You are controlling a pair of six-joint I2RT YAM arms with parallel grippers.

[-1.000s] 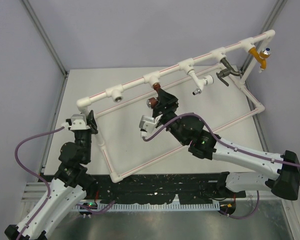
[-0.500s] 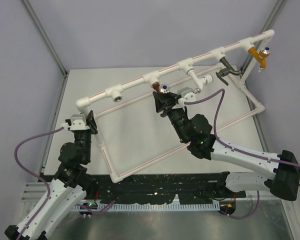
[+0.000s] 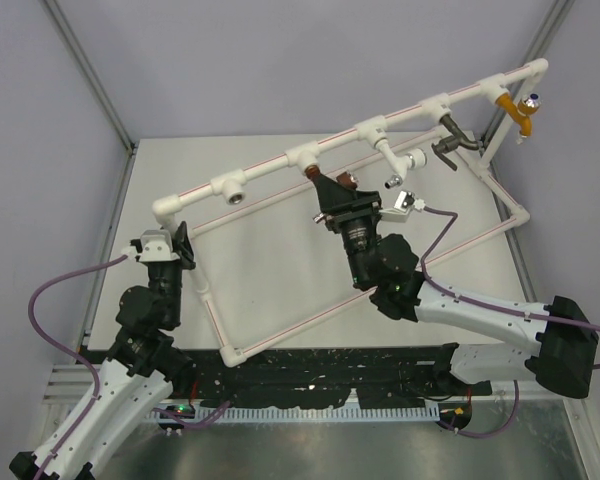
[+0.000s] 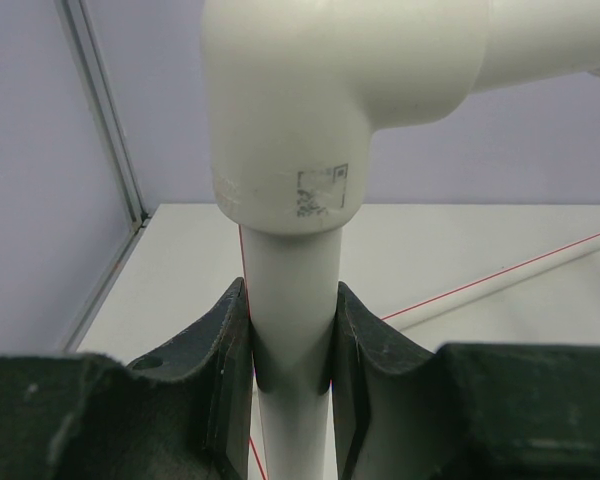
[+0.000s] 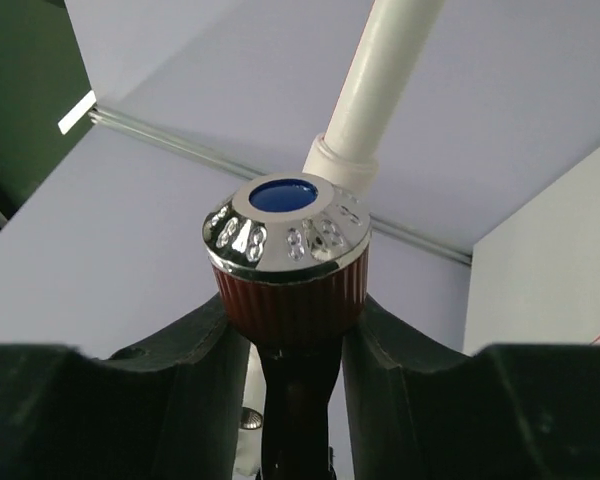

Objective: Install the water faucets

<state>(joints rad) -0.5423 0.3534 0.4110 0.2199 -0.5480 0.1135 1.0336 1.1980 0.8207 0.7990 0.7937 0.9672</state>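
Jaws first: left gripper (image 4: pixel 292 345) is pinched tight on the white upright pipe (image 4: pixel 295 260) just below the elbow fitting (image 4: pixel 340 90), bracing the frame's L corner. Right gripper (image 5: pixel 290 335) is around the body of the copper tap (image 3: pixel 314 176), one finger each side, the ribbed dark-red knob sticking out clear, chrome cap w/ blue centre facing the wrist cam.

Tap sits right under the second tee (image 3: pixel 305 155) of the top rail, threaded end toward that tee. From above I can't tell if the threads have caught, prob. only just started.

Doing it well: step looks like screwing in.
- Keep the L clamp firm so the frame doesn't twist.
- R wrist should turn about the socket's axis w/ a light push inward.
- Gripping by the knob would risk spinning the valve stem, not the body, so check the spout turns too.
- Finish w/ the spout hanging down.

Room, L to R:
- Open tee socket (image 3: pixel 232 188) is well apart on the L, no conflict.
- Forearm has space over the table (image 3: pixel 250 270) below the rail.
- Tight side is R: white tap (image 3: pixel 405 165) hangs near the R wrist, and the purple cable (image 3: pixel 445 215) loops just beside it, a snag risk when rotating.
- Lever tap (image 3: pixel 448 150) and orange tap (image 3: pixel 520 108) are farther along, out of reach of the swing.
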